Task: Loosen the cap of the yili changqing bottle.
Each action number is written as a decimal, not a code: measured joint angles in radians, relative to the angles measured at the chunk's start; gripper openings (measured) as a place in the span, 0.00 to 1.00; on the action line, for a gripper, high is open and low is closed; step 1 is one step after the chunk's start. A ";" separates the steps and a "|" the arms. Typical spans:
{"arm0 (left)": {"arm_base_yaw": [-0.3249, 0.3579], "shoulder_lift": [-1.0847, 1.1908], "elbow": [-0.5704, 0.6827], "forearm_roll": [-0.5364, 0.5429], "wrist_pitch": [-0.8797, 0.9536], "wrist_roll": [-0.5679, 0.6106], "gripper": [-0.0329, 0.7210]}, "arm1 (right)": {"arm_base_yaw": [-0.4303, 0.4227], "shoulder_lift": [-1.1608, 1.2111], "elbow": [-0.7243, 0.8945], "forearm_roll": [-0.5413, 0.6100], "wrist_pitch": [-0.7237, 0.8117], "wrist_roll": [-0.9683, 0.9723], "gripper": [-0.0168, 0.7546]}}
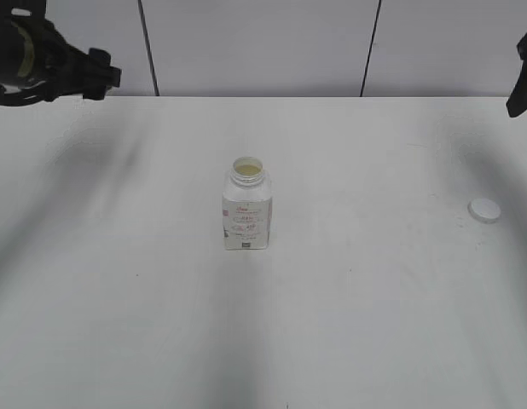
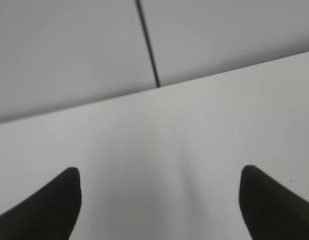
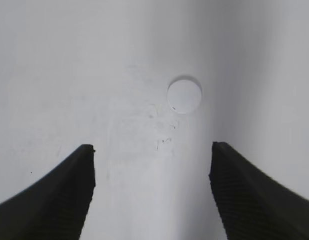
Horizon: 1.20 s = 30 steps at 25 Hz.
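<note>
The yili changqing bottle (image 1: 246,206) stands upright at the middle of the white table, its wide neck open with no cap on it. The white cap (image 1: 484,210) lies flat on the table at the right, apart from the bottle. It also shows in the right wrist view (image 3: 184,95), ahead of my open, empty right gripper (image 3: 152,155). My left gripper (image 2: 159,175) is open and empty above bare table near the back edge. In the exterior view the left arm (image 1: 42,64) is raised at the far left and the right arm (image 1: 524,72) at the far right.
The white table (image 1: 118,298) runs back to a grey panelled wall (image 1: 255,43) with dark vertical seams. Small dark specks mark the table near the cap (image 3: 164,142).
</note>
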 joint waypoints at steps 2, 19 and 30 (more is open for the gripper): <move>0.000 0.000 0.014 -0.120 0.073 0.067 0.82 | 0.000 -0.026 0.000 0.000 0.024 0.000 0.75; 0.000 -0.095 -0.083 -1.160 0.645 0.886 0.82 | 0.000 -0.181 -0.001 0.000 0.090 -0.001 0.75; 0.000 -0.216 -0.083 -1.110 0.964 0.889 0.82 | 0.000 -0.447 0.330 0.005 0.090 -0.001 0.75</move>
